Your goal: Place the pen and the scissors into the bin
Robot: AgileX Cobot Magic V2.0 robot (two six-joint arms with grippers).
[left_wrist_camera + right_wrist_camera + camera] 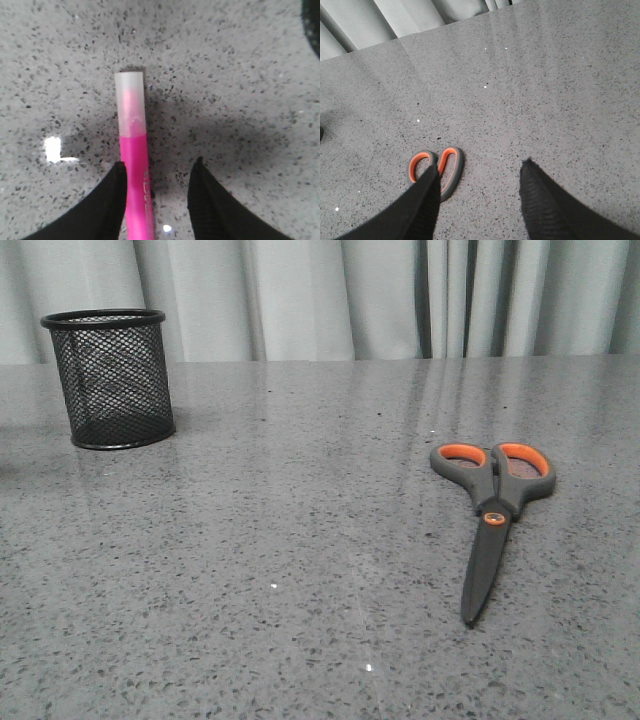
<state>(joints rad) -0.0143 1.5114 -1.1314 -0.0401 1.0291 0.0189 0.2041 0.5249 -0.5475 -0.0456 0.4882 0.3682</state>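
The black wire-mesh pen cup [109,377] is standing upright at the far left of the speckled grey table [300,540], near the pale curtain [330,295]; nothing is showing inside it through the mesh. The scissors [495,510] are lying flat on the right side of the table, well apart from the cup, blades closed and pointing toward the robot, the orange-lined finger loops at the far end and the orange pivot dot between loops and blades.

In the left wrist view the left gripper [159,172] is hanging open low over the table, its two black fingers [112,200] spread; the magenta pen [135,165] is lying on the tabletop between them, running just beside one finger, possibly touching it, and apart from the other, its frosted pale cap pointing away from the wrist; the jaws are not clamping it. A dark curved edge is showing at one corner of this view, too cropped to identify.

In the right wrist view the right gripper [480,175] is also standing open, empty, above the table; one finger [420,200] is overlapping the scissors' [447,167] loops in the picture, and contact cannot be told.
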